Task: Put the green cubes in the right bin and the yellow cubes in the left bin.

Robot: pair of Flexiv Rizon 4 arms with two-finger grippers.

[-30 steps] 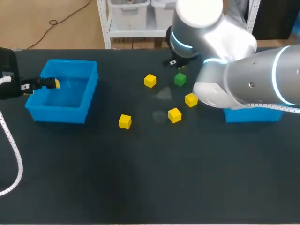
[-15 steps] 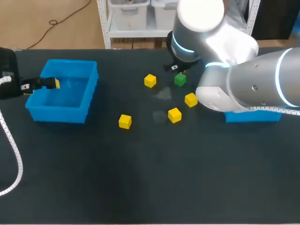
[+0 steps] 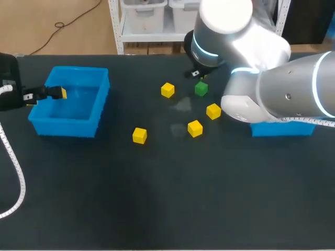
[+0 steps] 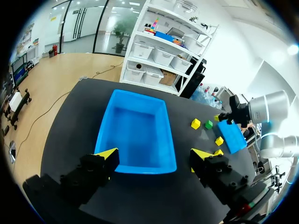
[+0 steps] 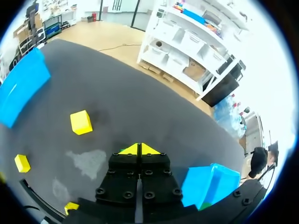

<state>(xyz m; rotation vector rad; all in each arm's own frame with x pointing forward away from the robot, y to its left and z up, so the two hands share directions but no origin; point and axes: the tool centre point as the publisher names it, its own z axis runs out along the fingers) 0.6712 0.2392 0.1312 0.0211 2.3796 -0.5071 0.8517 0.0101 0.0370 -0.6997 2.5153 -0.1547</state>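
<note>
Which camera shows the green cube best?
The head view: the green cube lies in plain sight on the table, seen from above. The left wrist view shows it only as a tiny speck far beyond the left bin. The right wrist view does not clearly show it.

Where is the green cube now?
Head view: the green cube lies on the table right of centre, just right of the farthest yellow cube, behind another yellow cube.
</note>
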